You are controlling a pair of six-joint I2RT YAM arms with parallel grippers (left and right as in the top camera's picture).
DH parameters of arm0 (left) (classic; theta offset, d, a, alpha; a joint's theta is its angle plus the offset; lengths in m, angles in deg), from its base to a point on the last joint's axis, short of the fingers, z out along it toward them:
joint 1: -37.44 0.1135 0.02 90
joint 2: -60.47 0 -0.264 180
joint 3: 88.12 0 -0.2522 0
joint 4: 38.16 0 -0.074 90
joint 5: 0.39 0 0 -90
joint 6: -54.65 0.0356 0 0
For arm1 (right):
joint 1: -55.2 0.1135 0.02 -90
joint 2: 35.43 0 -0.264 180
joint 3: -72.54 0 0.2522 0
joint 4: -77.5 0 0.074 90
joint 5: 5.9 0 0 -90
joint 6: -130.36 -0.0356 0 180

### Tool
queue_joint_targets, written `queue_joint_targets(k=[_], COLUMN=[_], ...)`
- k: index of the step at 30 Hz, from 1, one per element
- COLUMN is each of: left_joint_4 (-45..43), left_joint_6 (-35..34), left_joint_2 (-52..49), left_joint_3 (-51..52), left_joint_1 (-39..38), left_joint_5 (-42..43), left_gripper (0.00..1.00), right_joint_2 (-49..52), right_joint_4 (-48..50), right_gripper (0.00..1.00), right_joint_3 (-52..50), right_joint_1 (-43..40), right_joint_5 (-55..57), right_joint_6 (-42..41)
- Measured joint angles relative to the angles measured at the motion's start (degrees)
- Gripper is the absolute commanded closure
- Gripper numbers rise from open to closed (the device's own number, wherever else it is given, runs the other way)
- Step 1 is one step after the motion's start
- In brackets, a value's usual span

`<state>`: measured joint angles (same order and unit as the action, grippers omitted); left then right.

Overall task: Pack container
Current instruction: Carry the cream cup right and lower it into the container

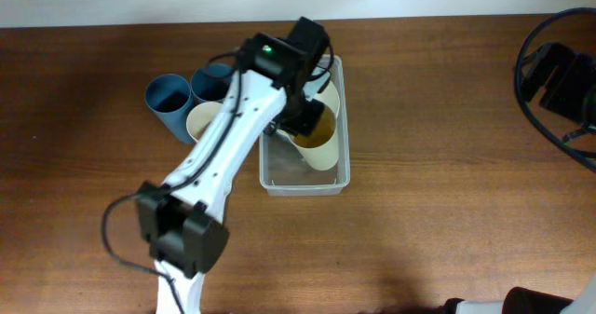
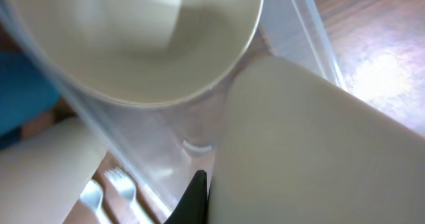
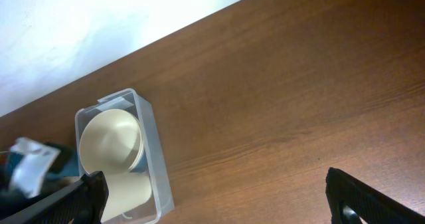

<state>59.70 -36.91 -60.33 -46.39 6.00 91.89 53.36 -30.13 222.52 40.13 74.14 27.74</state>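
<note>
White with black joints, the left arm (image 1: 219,156) reaches from the near edge of the brown wood-grain tabletop (image 1: 447,239) diagonally toward the middle of the back edge. Its wrist is bent down over the clear plastic rectangular tub (image 1: 279,176). The left tool (image 1: 300,120) is above the tub, pinching the wall of a cream cup (image 1: 318,148). In the left wrist view one black finger (image 2: 196,197) lies pressed against the outside of that wall, at the bottom edge of the picture, and the other finger is hidden behind the cup. The cup is tilted and takes up the near half of the tub. A cream round bowl (image 1: 328,95) lies in the far half, partly under the wrist, its rim close to the cup.

The tub stands near the middle of the back edge, its long sides running from back to near. Just left of it, outside, a blue round cup (image 1: 168,106), a second blue cup (image 1: 212,77) and another cream cup (image 1: 203,123) cluster together, the last partly covered by the arm.

The right tool (image 3: 214,176) is spread wide, its two black fingers at the bottom corners of its view, over bare wood toward the right edge. Black hardware with looping cables (image 1: 563,81) sits at that edge. A pale wall (image 3: 99,24) rises behind the back edge.
</note>
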Motion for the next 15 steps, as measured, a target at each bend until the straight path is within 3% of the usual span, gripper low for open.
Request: queue_joint_targets(k=[9,12,13,15], left_joint_4=[-4.3,-4.5,-4.5,-4.5], left_joint_6=[0.0,-0.1,-0.1,-0.3], left_joint_2=[-4.8,-5.3,-5.3,-5.3], left_joint_3=[0.0,0.0,0.0,0.0], left_joint_1=[-1.1,-1.3,-1.3,-1.3], left_joint_5=[-2.0,-2.6,-2.8,-3.0], left_gripper=[0.91,0.83,0.76,0.73], right_joint_2=[0.0,0.0,0.0,0.0], right_joint_4=[0.0,0.0,0.0,0.0], right_gripper=[0.01,0.01,0.01,0.01], right_joint_3=[0.0,0.0,0.0,0.0], right_joint_1=[0.0,0.0,0.0,0.0], right_joint_5=[0.0,0.0,0.0,0.0], right_joint_6=[0.0,0.0,0.0,0.0])
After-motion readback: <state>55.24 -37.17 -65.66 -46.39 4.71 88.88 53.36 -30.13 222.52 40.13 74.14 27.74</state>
